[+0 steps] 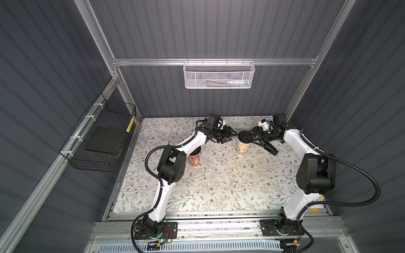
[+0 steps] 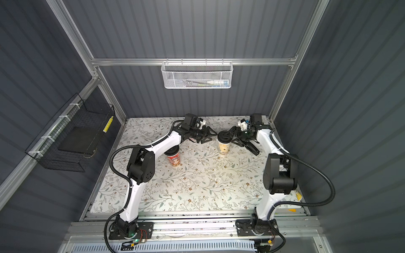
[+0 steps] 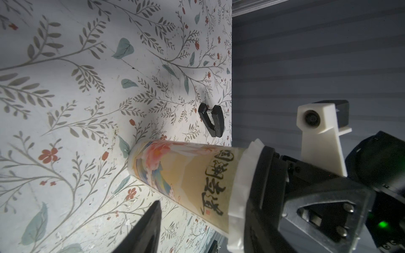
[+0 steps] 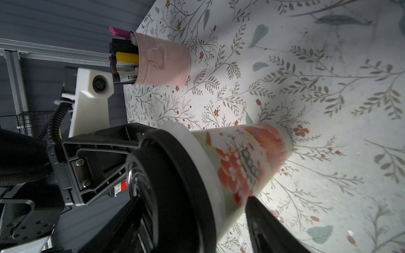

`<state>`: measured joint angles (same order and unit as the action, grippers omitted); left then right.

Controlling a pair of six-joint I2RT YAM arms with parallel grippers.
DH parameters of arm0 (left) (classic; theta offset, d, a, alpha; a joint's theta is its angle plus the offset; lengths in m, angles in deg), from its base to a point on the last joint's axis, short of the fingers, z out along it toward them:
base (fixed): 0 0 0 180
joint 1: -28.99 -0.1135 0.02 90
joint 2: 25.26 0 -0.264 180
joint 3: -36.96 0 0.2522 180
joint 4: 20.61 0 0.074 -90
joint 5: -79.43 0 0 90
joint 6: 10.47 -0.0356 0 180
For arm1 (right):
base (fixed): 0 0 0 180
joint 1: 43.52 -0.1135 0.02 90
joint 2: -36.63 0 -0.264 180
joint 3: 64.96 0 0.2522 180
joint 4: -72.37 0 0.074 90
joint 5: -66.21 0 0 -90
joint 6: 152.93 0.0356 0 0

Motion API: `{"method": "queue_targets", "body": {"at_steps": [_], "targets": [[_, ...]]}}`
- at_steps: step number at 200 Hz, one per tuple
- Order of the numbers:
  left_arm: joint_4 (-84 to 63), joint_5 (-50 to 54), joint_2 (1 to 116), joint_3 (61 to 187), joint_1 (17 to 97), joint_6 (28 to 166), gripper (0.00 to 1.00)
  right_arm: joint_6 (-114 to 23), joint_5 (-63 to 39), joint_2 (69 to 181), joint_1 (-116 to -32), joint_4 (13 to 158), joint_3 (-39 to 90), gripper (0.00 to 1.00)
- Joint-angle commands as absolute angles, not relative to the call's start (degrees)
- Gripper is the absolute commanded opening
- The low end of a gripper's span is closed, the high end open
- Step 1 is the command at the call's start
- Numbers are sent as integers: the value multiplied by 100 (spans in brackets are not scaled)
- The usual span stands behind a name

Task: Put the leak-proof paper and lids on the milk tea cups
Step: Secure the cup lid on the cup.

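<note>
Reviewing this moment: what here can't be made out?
- Pale cup mouth: black lid hides it in every view; only the paper edge shows.
- Red cup mouth: left arm overlaps it in both top views; paper there cannot be told.
- White mesh basket contents: too small.

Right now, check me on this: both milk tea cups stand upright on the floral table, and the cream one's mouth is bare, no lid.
Not bare. The red cup and the cream cup stand upright on the floral table, but the cream cup wears a black lid, with leak-proof paper sticking out under it. The right wrist view shows it.
</note>
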<state>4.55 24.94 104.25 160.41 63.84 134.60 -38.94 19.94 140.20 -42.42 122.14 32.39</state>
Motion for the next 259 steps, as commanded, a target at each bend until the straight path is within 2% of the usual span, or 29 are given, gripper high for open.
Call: {"method": "queue_targets", "body": {"at_steps": [1,58,164,213,247,259], "targets": [[-222,2454,9955,15783,6416,13644,66,-4009,1497,14262,-4212,12693,3142,75],[-387,2573,9973,15733,6423,13687,66,-4017,1506,14253,-4203,12703,3133,75],[-344,2962,10243,15754,6511,13741,57,-4009,1515,14288,-4203,12710,3142,75],[-267,2867,10306,15622,6522,13806,48,-4009,1515,14287,-4203,12716,3134,75],[-489,2837,10229,15494,6519,13877,49,-4017,1524,14297,-4203,12720,3120,75],[-666,2829,10180,15448,6518,13916,52,-4021,1523,14301,-4203,12718,3124,75]]}}
